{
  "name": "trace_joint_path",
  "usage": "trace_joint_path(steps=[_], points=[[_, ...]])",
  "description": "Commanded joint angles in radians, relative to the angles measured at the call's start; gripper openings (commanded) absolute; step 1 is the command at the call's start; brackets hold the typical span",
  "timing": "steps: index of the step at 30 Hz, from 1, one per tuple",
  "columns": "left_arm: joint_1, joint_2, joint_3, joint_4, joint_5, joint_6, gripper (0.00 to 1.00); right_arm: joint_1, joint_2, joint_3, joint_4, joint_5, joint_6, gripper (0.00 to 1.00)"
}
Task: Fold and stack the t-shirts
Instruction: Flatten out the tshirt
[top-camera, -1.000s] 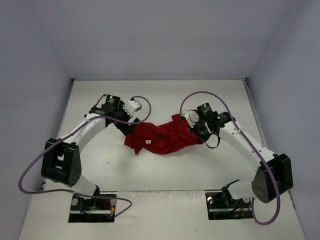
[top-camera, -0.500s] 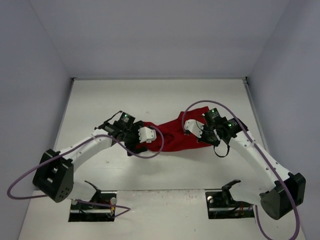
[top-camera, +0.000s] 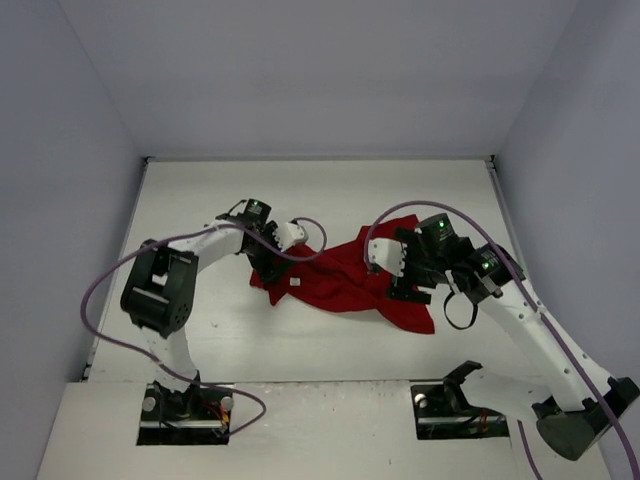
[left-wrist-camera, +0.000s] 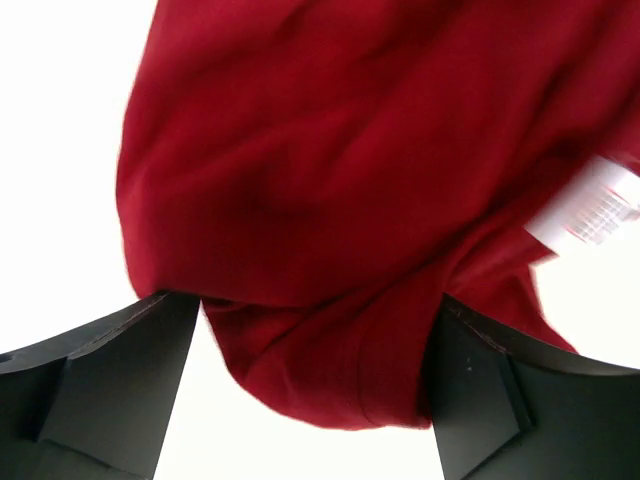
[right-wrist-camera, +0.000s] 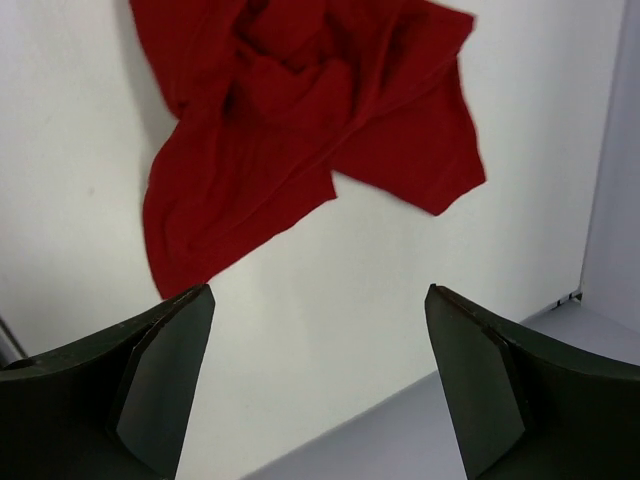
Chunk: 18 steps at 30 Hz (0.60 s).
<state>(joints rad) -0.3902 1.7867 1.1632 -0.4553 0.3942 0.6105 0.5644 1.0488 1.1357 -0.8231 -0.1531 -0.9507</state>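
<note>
We see t-shirt (top-camera: 340, 285) crumpled mid-counter (top-camera: 200, 190). Left fingers (left-wrist-camera: 100, 390) spread, straddling bunched edge near white tag (left-wrist-camera: 590, 205). Right fingers (right-wrist-camera: 150, 370) spread, empty, above cloth. We judge it light, limp, non-fragile; pinch at hem corners or shoulders.

Nothing can be read. The small white tag (left-wrist-camera: 590, 205) on the red t-shirt (left-wrist-camera: 340, 180) bears print, but it is too blurred to make out.

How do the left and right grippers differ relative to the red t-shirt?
The left gripper has the t-shirt between its jaws; the right gripper has nothing between its own. The left gripper sits at the cloth; the right gripper hangs apart from it. Both are open.
</note>
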Motion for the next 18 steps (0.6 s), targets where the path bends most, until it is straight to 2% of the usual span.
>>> trace_joint_path(steps=[1, 5, 10, 12, 15, 18], points=[[0.145, 0.132, 0.171, -0.009, -0.084, 0.051, 0.8, -0.016, 0.06, 0.054, 0.167, -0.007, 0.159, 0.84], [0.267, 0.265, 0.349, -0.016, -0.155, 0.119, 0.79, -0.078, 0.14, 0.07, 0.217, -0.057, 0.255, 0.83], [0.337, 0.409, 0.583, -0.028, -0.216, 0.161, 0.79, -0.166, 0.222, 0.108, 0.243, -0.12, 0.308, 0.82], [0.362, 0.457, 0.664, 0.008, -0.251, 0.134, 0.81, -0.181, 0.251, 0.114, 0.263, -0.121, 0.338, 0.82], [0.38, 0.49, 0.775, 0.075, -0.279, 0.057, 0.91, -0.202, 0.295, 0.095, 0.33, -0.131, 0.363, 0.81], [0.412, 0.449, 0.853, 0.09, -0.155, -0.081, 0.96, -0.222, 0.371, 0.082, 0.401, -0.152, 0.4, 0.75]])
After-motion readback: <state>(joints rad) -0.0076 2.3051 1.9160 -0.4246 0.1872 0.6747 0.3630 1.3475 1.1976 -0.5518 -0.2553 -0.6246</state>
